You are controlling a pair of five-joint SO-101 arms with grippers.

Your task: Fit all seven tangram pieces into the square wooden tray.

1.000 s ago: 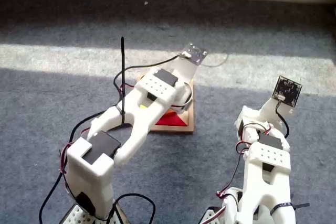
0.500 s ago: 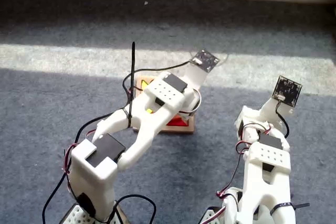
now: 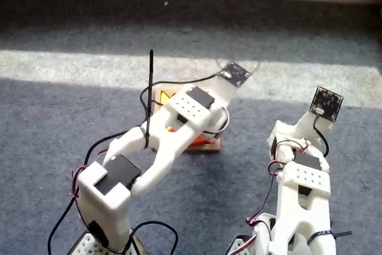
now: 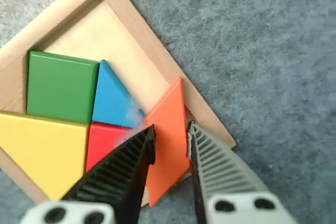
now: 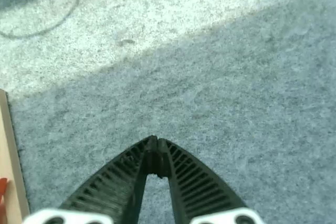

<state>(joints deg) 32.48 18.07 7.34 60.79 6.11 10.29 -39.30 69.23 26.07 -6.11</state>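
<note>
The square wooden tray (image 4: 131, 20) holds a green square (image 4: 62, 86), a blue triangle (image 4: 113, 100), a yellow triangle (image 4: 44, 150) and a red piece (image 4: 105, 140). An orange piece (image 4: 170, 124) lies tilted across the tray's rim, partly over the carpet. My left gripper (image 4: 170, 137) is shut on that orange piece, one finger on each side. In the high view the left arm (image 3: 179, 117) covers most of the tray (image 3: 210, 145). My right gripper (image 5: 153, 156) is shut on nothing, low over bare carpet beside the tray's edge (image 5: 10, 156).
Grey carpet surrounds the tray, with a sunlit band (image 3: 71, 67) across the far side. The right arm (image 3: 304, 174) stands folded to the right of the tray. A black cable (image 3: 150, 88) rises beside the left arm.
The left arm's wrist has swung to the right over the tray and now hides more of it. The right arm has kept still.
</note>
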